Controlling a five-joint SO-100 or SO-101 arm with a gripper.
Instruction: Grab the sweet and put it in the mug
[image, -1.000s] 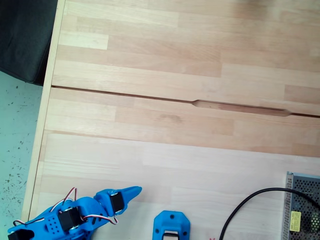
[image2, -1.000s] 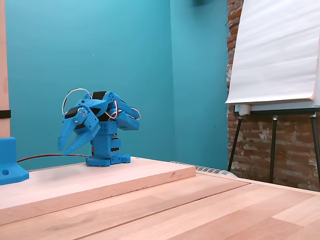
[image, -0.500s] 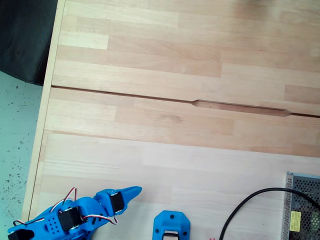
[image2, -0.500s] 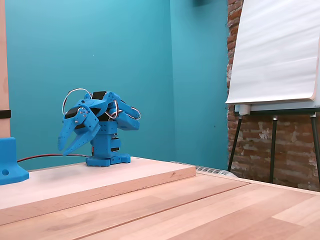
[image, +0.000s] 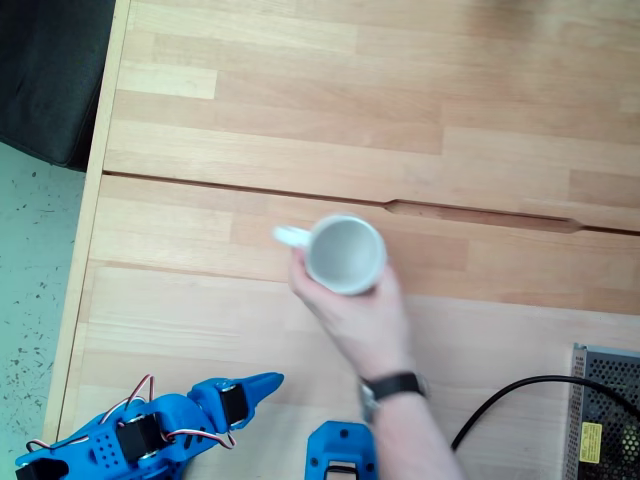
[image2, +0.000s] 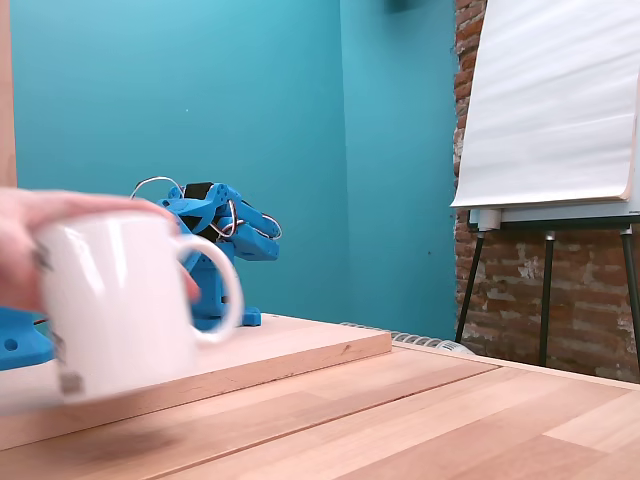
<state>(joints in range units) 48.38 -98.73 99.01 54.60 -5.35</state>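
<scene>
A person's hand (image: 355, 315) had just brought the mug (image: 344, 254) onto the counter (image: 500, 150); the idle end effector's opening couldn't be told.

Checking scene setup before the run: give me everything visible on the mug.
The mug is white, glossy like ceramic, round, with a white inside that looks empty from above and one small loop handle pointing left in the top-down fixed view. A person's hand grips its body from the near side. In the side fixed view it is blurred, upright or nearly so, with small dark marks on the wall; whether it touches the wooden table cannot be told.
</scene>
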